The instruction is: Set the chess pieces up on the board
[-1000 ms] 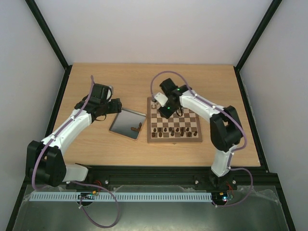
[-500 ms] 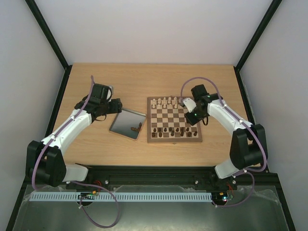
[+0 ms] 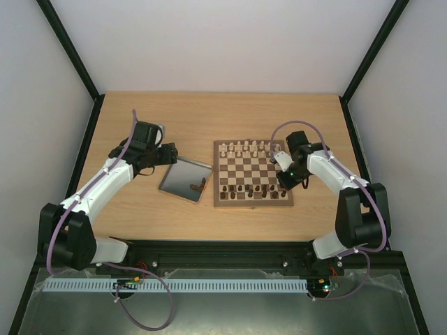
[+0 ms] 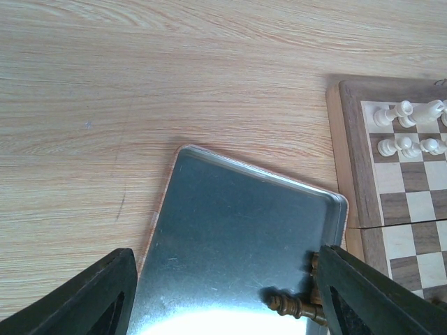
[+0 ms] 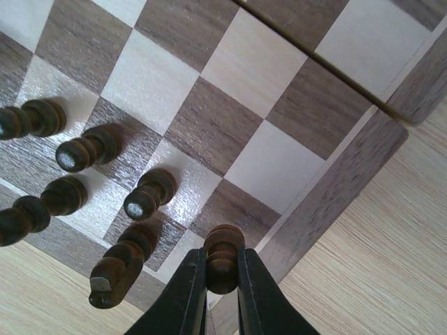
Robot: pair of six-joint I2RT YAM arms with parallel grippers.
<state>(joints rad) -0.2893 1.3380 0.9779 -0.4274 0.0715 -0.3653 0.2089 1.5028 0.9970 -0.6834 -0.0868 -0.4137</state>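
Right gripper (image 5: 222, 279) clenches a dark pawn (image 5: 223, 251) above the chessboard's (image 5: 328, 185) 4 o'clock corner. Lower it plumb onto a free square, clear of neighbouring dark pieces (image 5: 143, 199). A second ago this arm hung near 11 o'clock; the left gripper (image 4: 230, 296), released, hasn't moved.

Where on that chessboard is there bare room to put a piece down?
The middle rows of the board, between the cream pieces and the dark pieces, are bare. So is the near right corner, under the piece in the right hand. The near rows left of that are crowded.
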